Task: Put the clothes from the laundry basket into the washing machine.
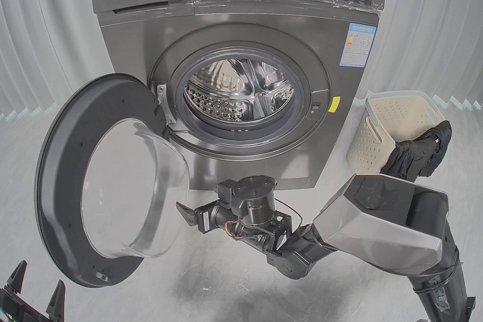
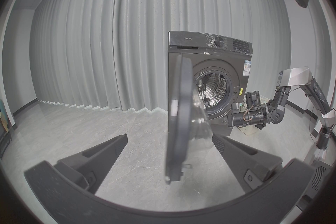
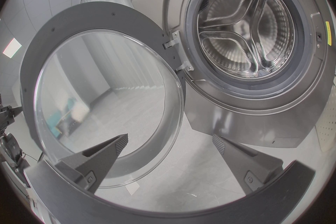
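The grey washing machine (image 1: pixel 236 61) stands in front of me with its round door (image 1: pixel 100 177) swung wide to the left and a bare steel drum (image 1: pixel 236 86). To the machine's right stands a cream laundry basket (image 1: pixel 397 122) with a black garment (image 1: pixel 420 152) draped over its near rim. My right gripper (image 1: pixel 187 215) hangs low before the machine, beside the door's glass bowl, open and holding nothing (image 3: pixel 168 140). My left gripper (image 1: pixel 40 277) sits at the lower left, open and holding nothing (image 2: pixel 168 137), facing the door (image 2: pixel 178 112) edge-on.
Pale curtains (image 2: pixel 105 42) hang behind and around the machine. The open door juts out over the smooth grey floor (image 1: pixel 226 283) on the left. The basket's corner (image 3: pixel 329 119) lies to the right of the machine's front panel.
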### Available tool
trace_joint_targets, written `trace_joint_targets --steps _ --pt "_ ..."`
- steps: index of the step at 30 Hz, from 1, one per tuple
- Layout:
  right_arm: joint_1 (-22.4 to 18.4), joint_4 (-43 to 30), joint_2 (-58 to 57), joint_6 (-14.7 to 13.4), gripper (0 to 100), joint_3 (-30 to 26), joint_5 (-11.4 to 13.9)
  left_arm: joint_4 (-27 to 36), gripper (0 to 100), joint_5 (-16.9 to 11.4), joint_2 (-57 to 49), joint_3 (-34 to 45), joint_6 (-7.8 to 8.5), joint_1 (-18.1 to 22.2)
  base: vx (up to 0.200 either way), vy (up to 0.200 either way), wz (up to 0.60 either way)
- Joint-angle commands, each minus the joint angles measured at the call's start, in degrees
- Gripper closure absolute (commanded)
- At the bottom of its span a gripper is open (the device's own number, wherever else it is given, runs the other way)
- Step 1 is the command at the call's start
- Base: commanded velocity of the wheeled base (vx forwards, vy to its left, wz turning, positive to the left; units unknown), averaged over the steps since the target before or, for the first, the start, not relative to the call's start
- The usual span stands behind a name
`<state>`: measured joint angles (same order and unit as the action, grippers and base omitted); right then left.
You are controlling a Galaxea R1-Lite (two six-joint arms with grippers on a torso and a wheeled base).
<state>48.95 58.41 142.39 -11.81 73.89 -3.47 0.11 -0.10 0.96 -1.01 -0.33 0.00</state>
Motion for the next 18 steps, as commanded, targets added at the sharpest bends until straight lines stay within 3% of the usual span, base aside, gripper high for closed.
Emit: trace_joint_targets --steps 1,18 --pt "0.1 0.48 1.67 -0.67 0 2.14 -0.22 -0.02 0 0.01 -0.88 0.92 -0.02 0.0 0.0 0.0 0.0" --pt "0.1 0.75 3.51 -1.2 0 4.6 -1.97 0.07 0 0.01 -0.88 0.92 -0.02 0.0 0.0 0.0 0.0"
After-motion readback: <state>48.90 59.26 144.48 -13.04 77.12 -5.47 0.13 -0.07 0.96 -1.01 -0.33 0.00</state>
